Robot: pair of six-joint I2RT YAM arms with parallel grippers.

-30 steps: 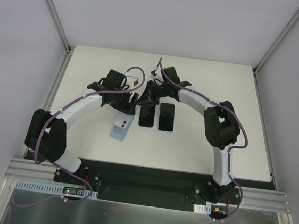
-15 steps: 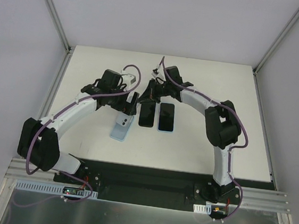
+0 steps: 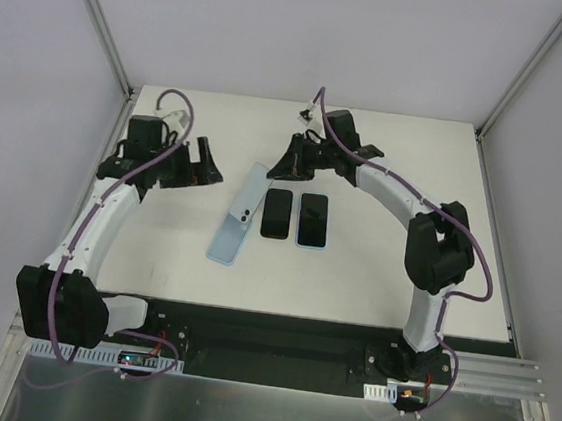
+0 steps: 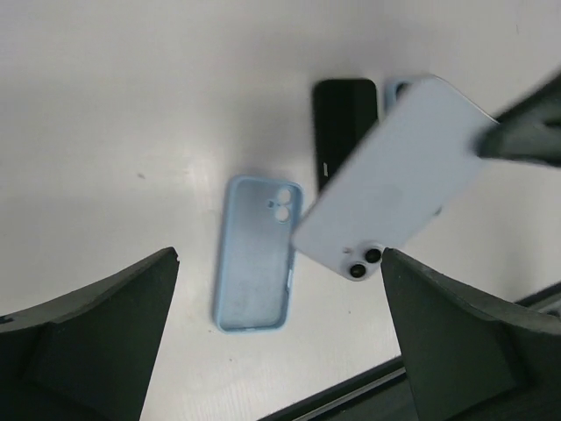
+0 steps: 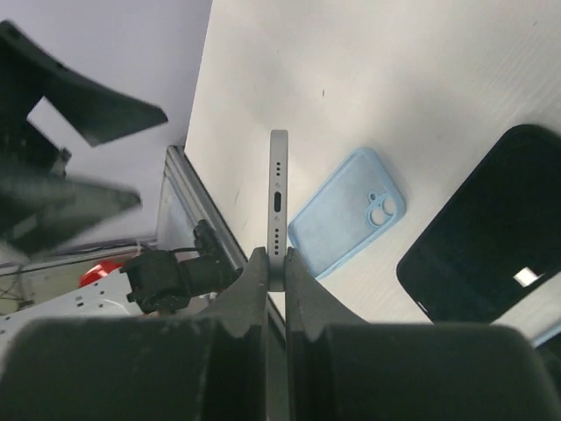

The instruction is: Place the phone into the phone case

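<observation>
Right pincer (image 5: 270, 263) pinches the phone (image 5: 278, 202) by its end, tilted above the case (image 5: 346, 210) for seating; left pincer (image 4: 276, 256) hangs spread, far left.

A white table (image 3: 385, 272) bears a light blue phone case (image 3: 223, 252), open side up. Right of it lie a black phone (image 3: 277, 213) and a blue-edged phone (image 3: 312, 220), side by side.

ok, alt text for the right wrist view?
The right gripper is shut on a pale phone, seen edge-on with its port toward the camera. On the white table below lie an empty blue case and a black phone.
</observation>
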